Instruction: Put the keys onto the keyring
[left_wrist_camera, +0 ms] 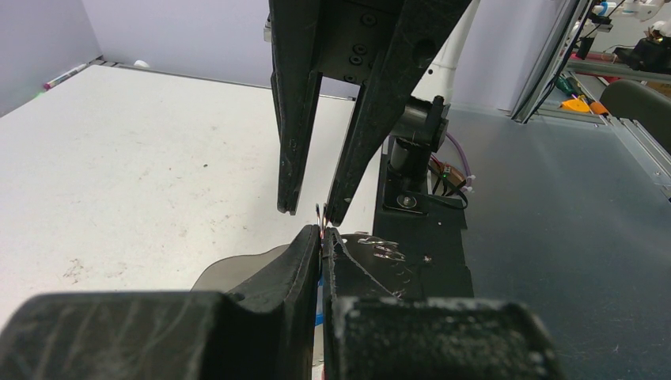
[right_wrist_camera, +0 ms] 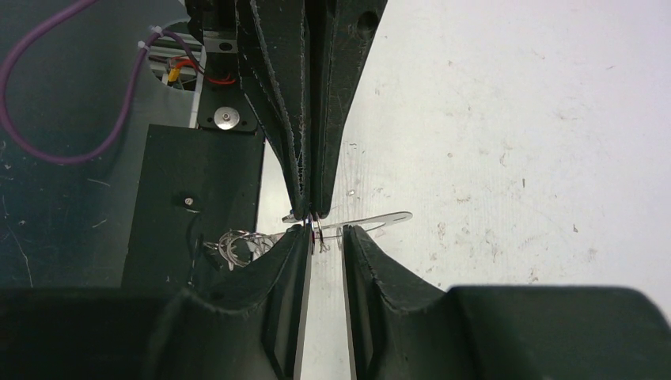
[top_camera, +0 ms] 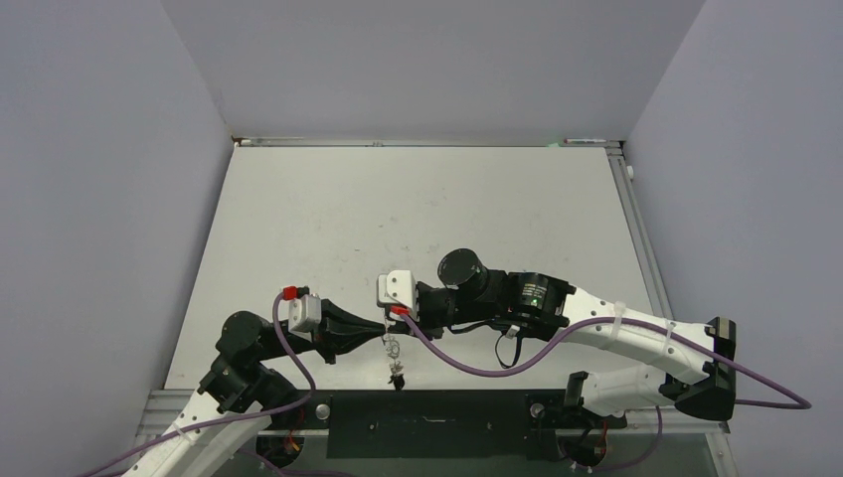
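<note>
My left gripper (top_camera: 384, 332) (left_wrist_camera: 324, 236) is shut on the edge of the keyring (right_wrist_camera: 380, 218), a thin grey plate held level well above the table; part of it shows beside the left finger (left_wrist_camera: 229, 269). Small wire split rings (right_wrist_camera: 233, 245) (left_wrist_camera: 378, 249) hang off its rim. A dark key (top_camera: 397, 376) dangles below the two grippers. My right gripper (top_camera: 390, 316) (right_wrist_camera: 326, 236) faces the left one tip to tip, open by a narrow gap, with one small wire ring between its fingers by the plate's edge. A sliver of blue shows low between the left fingers; the other keys are hidden.
The white table (top_camera: 398, 219) stretches away behind the grippers. The black mounting plate (top_camera: 427, 422) lies right under the hanging rings at the near table edge. A purple cable (top_camera: 467, 368) loops under the right arm. Grey walls stand on three sides.
</note>
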You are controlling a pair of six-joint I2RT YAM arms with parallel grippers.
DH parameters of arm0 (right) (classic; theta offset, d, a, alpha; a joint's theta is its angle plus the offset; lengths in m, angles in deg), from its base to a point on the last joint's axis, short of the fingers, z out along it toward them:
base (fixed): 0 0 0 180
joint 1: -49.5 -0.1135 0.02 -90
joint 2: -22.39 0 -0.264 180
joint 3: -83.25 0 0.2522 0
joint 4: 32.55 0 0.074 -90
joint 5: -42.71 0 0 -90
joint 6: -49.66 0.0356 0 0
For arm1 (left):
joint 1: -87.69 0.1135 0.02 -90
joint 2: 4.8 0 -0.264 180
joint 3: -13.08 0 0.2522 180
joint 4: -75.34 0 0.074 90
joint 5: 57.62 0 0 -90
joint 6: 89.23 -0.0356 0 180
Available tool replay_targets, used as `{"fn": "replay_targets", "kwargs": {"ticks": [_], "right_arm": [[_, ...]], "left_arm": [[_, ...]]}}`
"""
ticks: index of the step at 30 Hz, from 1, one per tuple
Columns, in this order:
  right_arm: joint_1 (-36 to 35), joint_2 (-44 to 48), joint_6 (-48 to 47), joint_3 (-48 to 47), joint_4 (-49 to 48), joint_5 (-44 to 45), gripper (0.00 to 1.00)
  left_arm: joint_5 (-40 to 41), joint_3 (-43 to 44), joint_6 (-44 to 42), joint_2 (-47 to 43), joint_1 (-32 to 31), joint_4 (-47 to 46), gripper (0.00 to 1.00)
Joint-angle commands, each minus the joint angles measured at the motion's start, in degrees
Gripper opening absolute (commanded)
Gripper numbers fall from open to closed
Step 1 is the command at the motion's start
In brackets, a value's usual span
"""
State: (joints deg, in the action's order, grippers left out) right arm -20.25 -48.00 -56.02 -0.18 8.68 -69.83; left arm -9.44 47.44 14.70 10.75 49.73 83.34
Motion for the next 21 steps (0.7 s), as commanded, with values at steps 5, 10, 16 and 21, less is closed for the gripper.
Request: {"fn": "replay_targets", "kwargs": {"ticks": [5,10,16,21], "right_arm": [[0.29,0.72,0.23,-1.11,-2.44,-1.34,0.18],[0.38,0.44,0.12,-1.35,-2.24,-2.26,0.13],[0.37,-0.31,-0.05,-1.48,-2.08,-3.43,0.07],[0.33,-1.07,-0.06,-1.82,-1.63,-3.77,0.17]], "left_arm": [[0.67,1.08,-0.04,-0.70,-0.45,-2.68,0.00],[0.54,1.02,-0.05,-0.70,-0.45,-2.75,0.00],[0.55,0.93,-0.05,-0.86,-0.45,-2.85,0.00],[0.45,0.85,-0.05,-1.04,-0.44,-2.94,0.00]]}}
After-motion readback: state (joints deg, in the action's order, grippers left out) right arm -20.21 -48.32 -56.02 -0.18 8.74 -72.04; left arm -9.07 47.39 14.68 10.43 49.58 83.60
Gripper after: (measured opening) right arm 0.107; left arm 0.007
